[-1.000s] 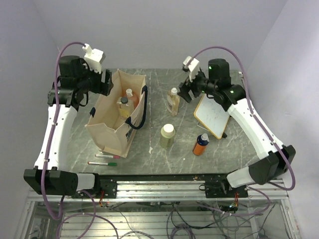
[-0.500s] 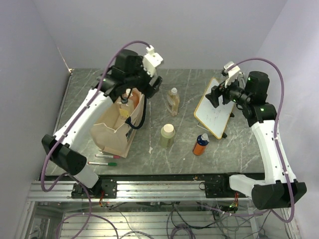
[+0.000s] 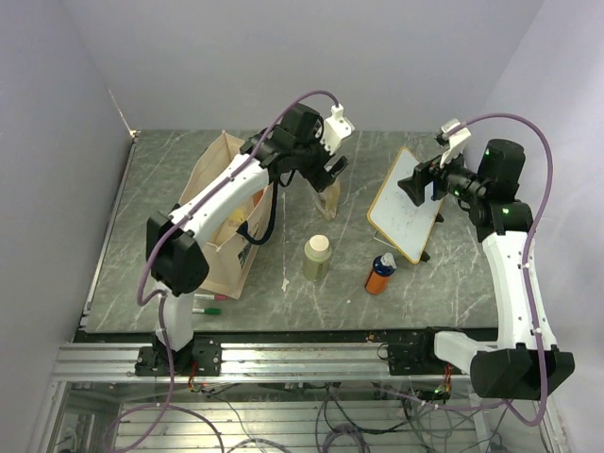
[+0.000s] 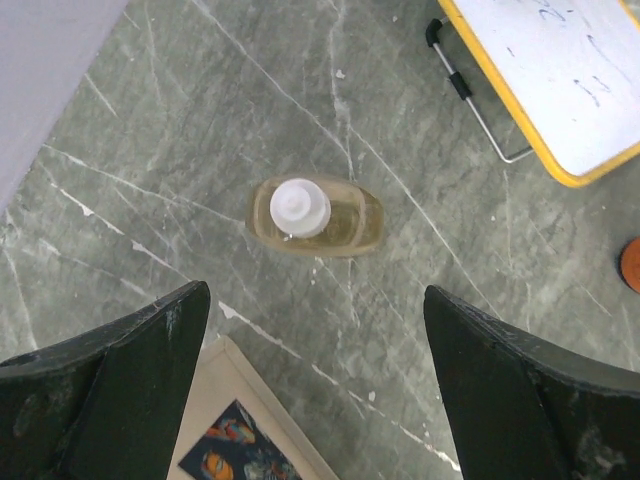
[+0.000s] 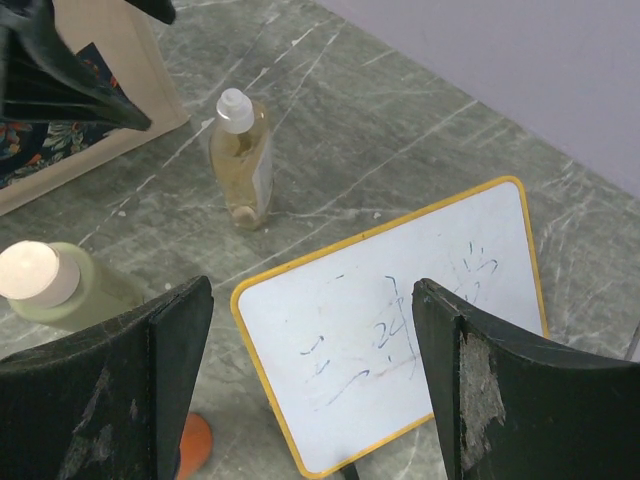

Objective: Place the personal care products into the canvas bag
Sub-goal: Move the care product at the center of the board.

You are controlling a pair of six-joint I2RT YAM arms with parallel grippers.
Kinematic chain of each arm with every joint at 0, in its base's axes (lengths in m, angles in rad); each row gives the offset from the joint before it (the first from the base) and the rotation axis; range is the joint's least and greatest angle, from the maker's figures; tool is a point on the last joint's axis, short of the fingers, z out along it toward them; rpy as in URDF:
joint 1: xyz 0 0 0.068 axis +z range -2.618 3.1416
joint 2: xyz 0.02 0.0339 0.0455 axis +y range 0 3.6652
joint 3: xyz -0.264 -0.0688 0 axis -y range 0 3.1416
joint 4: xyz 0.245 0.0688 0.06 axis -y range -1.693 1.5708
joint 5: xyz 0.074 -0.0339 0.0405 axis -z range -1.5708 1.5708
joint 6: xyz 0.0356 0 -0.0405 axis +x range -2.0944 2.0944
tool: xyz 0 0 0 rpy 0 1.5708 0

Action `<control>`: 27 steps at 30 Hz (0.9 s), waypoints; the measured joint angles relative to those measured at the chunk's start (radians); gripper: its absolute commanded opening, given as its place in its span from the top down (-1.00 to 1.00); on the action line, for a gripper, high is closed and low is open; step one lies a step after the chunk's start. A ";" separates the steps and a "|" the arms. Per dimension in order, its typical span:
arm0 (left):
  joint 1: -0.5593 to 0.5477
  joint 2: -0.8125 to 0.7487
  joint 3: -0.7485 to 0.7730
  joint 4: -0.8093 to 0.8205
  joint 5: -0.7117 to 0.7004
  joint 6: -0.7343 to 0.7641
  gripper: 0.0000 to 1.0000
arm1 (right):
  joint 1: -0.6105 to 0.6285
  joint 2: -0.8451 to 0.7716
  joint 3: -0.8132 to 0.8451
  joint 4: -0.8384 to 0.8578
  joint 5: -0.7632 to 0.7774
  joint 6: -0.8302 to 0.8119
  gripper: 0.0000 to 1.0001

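Observation:
The amber bottle with a white cap (image 4: 315, 213) stands upright on the marble table, right of the canvas bag (image 3: 215, 236). My left gripper (image 4: 315, 300) is open and hovers above the bottle, apart from it; in the top view (image 3: 330, 175) it covers only the upper part of the bottle (image 3: 328, 204). The pale green bottle (image 3: 316, 257) and the orange bottle (image 3: 380, 274) stand nearer the front. My right gripper (image 5: 312, 290) is open and empty above the whiteboard (image 5: 400, 330). The salmon-pink and clear bottles are partly hidden; my left arm covers part of the bag's opening.
The whiteboard (image 3: 406, 203) leans on its stand at the right. A red and a green marker pen (image 3: 209, 304) lie in front of the bag. The bag's printed corner (image 4: 235, 440) lies just below my left fingers. Walls close in behind and at both sides.
My left arm has swung from the bag's left side across it to above the amber bottle. My right arm has drawn back from that bottle to over the whiteboard.

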 measured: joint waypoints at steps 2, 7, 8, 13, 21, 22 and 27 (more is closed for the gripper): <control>0.000 0.054 0.037 -0.002 0.000 0.001 -0.98 | -0.010 0.000 -0.006 0.000 -0.010 0.002 -0.62; 0.000 0.135 0.071 0.001 0.005 0.002 -0.99 | -0.020 0.000 -0.007 0.001 -0.032 0.008 -0.62; 0.000 0.144 0.071 0.003 0.007 0.002 -0.99 | -0.022 0.000 -0.007 0.002 -0.035 0.008 -0.63; 0.000 0.185 0.071 0.010 0.012 0.000 -0.99 | -0.029 -0.001 -0.014 0.010 -0.050 0.012 -0.63; 0.000 0.240 0.072 0.050 0.011 -0.002 -0.99 | -0.040 -0.001 -0.024 0.015 -0.067 0.015 -0.64; 0.000 0.245 0.072 0.053 0.011 -0.002 -0.99 | -0.042 -0.001 -0.024 0.015 -0.069 0.015 -0.64; 0.000 0.263 0.083 0.073 0.010 -0.003 -0.99 | -0.052 -0.001 -0.030 0.021 -0.083 0.016 -0.64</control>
